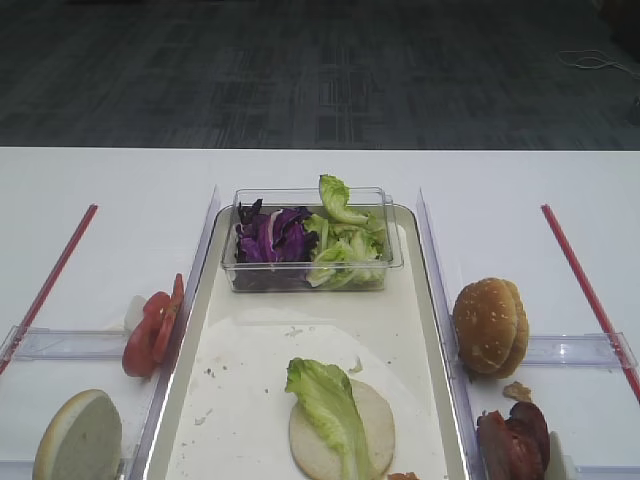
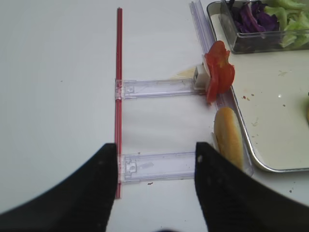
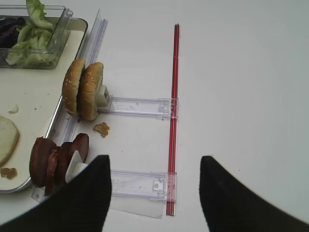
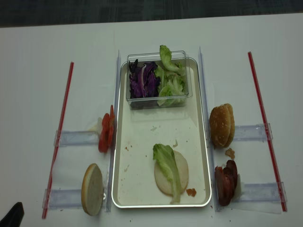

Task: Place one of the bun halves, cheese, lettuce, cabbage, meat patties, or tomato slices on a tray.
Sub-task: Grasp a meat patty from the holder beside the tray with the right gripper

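On the tray, one bun half lies cut face up with a lettuce leaf across it. A clear box holds cabbage and more lettuce. Tomato slices and a bun half stand on edge left of the tray. Two bun halves and meat patties stand to its right. My left gripper hangs open and empty over the table left of that bun half. My right gripper is open and empty, just right of the patties. I make out no cheese.
Clear plastic rails and red strips lie on the white table on both sides of the tray. A crumb sits between the right buns and patties. The clear box fills the tray's far end.
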